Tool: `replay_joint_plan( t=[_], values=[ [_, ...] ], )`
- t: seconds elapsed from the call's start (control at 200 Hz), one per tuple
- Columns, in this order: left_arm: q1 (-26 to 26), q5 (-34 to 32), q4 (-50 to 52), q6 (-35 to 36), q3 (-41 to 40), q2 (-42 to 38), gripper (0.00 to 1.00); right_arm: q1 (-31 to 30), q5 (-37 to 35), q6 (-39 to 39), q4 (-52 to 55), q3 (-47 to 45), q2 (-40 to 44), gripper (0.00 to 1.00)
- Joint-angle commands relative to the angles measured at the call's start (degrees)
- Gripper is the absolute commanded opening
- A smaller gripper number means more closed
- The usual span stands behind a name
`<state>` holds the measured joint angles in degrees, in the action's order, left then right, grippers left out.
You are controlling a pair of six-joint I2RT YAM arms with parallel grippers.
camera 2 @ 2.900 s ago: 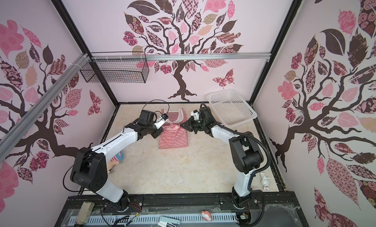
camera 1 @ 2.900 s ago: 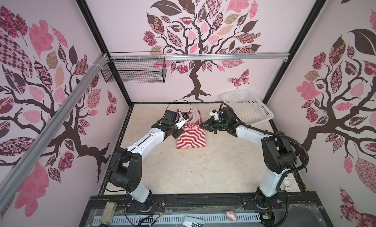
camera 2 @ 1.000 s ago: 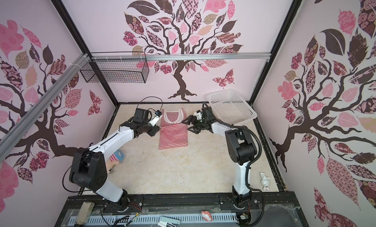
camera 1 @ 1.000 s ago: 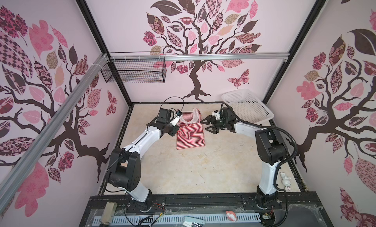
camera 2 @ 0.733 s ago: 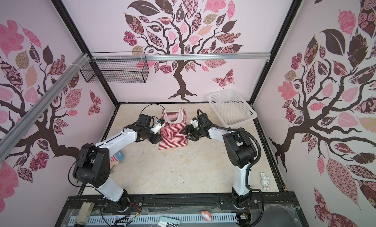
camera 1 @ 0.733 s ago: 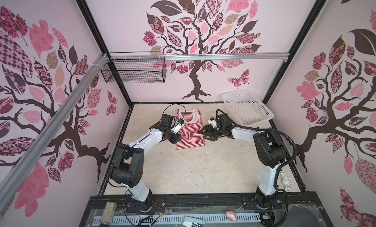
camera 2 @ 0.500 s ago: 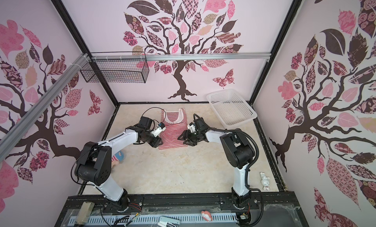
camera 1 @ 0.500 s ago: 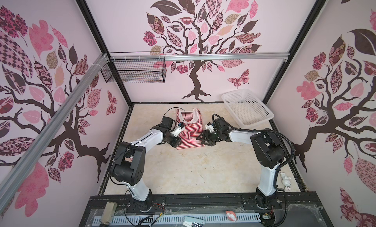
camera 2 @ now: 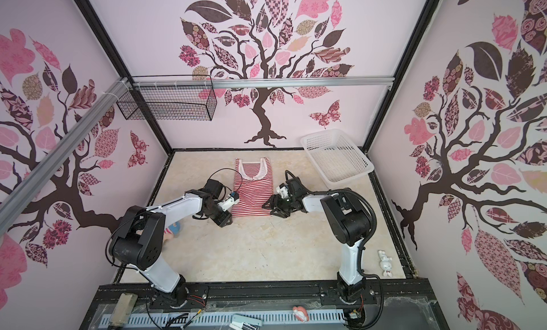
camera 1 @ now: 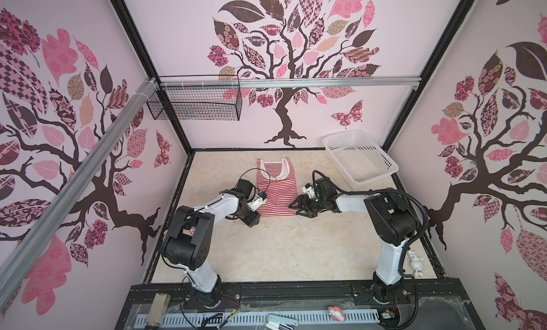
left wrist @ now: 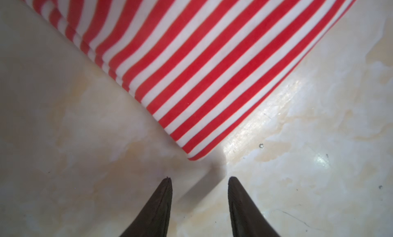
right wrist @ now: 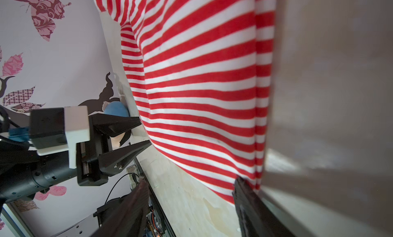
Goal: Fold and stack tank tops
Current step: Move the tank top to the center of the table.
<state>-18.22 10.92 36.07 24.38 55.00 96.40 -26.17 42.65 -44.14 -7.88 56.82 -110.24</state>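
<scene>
The tank top [camera 1: 276,195] lies flat, red-and-white striped, its hem between the left gripper [left wrist: 200,178] and the right gripper [right wrist: 190,179], its white-trimmed neck beyond them. Only the top views show that neck. We see the left gripper parted and empty, just short of a hem corner; the right gripper gapes astride the other corner, touching fabric. A second ago both stood nearer the neck.

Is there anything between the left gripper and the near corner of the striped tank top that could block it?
Nothing visible does. In the left wrist view, only bare table lies between the open left gripper and the corner of the tank top.
</scene>
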Motion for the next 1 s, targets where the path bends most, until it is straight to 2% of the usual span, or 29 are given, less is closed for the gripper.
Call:
replay_joint_plan(
  t=[0.0, 0.17, 0.255, 0.445, 0.61, 0.746, 0.856, 0.996],
  values=[
    [-0.33, -0.56, 1.91, 2.0, -0.68, -1.3, 0.45, -0.24, -1.89, 1.75, 6.96, -1.41, 3.64, 0.69],
    [0.27, 3.43, 2.95, 2.3, -1.24, -10.45, 0.47, -0.21, -3.71, 3.01, 11.4, 1.21, 10.34, 0.77],
    [0.53, 4.31, 1.71, 0.54, 0.1, -11.78, 0.5, -0.2, -3.57, 2.92, 11.94, 2.7, 11.36, 0.79],
    [0.55, 8.47, 3.28, -0.44, 6.19, -4.16, 0.51, -0.21, -1.9, 1.85, 10.07, 6.05, 6.49, 0.77],
    [0.55, 7.91, 1.07, -1.39, 8.43, 2.3, 0.51, -0.21, 0.45, -0.53, 5.3, 7.33, 1.1, 0.73],
    [0.5, 7.32, 0.29, -1.91, 8.67, 4.62, 0.51, -0.31, 1.94, -2.24, 1.82, 7.1, -2.2, 0.67],
    [0.46, 6.75, 0.92, -1.82, 8.04, 4.81, 0.44, -0.37, 1.38, -2.14, 1.11, 5.21, -2.86, 0.66],
    [-0.21, 5.82, 2.82, -0.44, 6.43, 4.92, 0.29, -0.93, 0.67, -1.61, 0.77, 0.62, -2.07, 0.65]
  ],
)
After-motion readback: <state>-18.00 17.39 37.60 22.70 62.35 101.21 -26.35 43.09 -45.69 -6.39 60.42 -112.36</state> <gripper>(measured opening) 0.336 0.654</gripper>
